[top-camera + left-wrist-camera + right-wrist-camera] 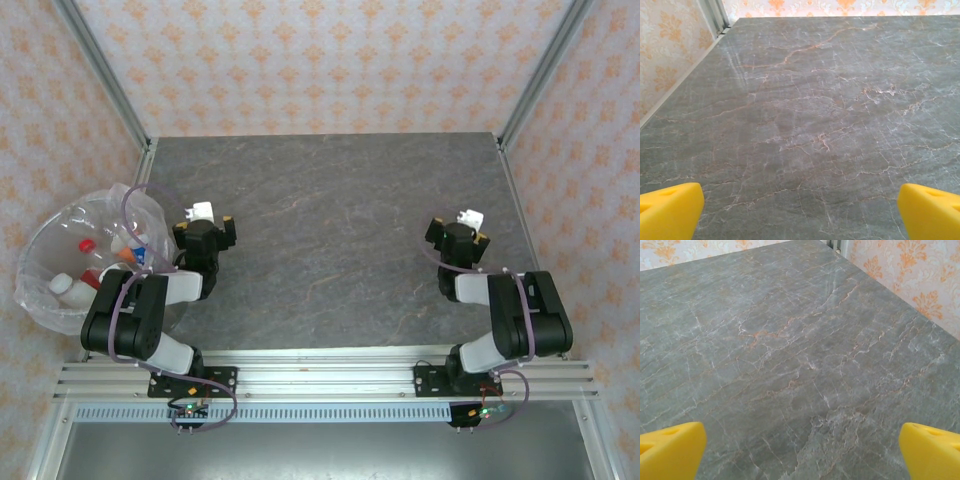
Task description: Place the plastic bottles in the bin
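Standing beyond the surface (330, 200) edge at 8 o'clock, the bin (40, 240) contains the plastic bottles (70, 287). Red, orange and blue caps are visible through its clear liner. The left tool (207, 220) is positioned at 9 o'clock, just beside the bin, jaws fully spread and gripping nothing. The right tool (459, 231) is positioned at 3 o'clock, jaws likewise fully spread and gripping nothing. In each wrist view, grey veined stone lies between the yellow fingertips (670, 210).
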Tool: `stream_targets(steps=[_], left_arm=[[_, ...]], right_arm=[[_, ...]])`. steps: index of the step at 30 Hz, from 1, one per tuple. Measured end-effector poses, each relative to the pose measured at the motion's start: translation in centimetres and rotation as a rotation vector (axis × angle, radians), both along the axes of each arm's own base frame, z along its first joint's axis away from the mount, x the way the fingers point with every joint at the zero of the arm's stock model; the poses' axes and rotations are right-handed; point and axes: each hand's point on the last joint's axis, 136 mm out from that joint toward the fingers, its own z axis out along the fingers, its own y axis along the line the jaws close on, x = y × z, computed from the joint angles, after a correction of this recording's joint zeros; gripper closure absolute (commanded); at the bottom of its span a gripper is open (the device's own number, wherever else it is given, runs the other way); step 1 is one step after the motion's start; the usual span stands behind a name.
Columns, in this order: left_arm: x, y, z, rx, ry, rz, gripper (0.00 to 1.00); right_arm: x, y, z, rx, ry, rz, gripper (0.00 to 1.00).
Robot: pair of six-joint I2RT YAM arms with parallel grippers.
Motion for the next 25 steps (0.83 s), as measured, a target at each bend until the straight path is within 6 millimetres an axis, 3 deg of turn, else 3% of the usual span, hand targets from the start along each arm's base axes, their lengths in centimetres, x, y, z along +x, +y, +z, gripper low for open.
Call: stream_targets(steps=[3,9,25], left_arm=[[-0.1,0.1,0.0,0.001,-0.002,0.012,0.00],[-0.1,0.2,0.1,0.003,-0.003,0.018,0.00],[-0.1,0.2,0.1,0.003,-0.006,0.018,0.00]], right_arm=[[-0.4,0.2,-1.1,-0.002,0.021,0.015,0.01],[1.2,0.4,0.5,0.004,-0.026,0.022,0.01],[1.8,2.1,0.1,0.047,-0.008,0.163,0.01]])
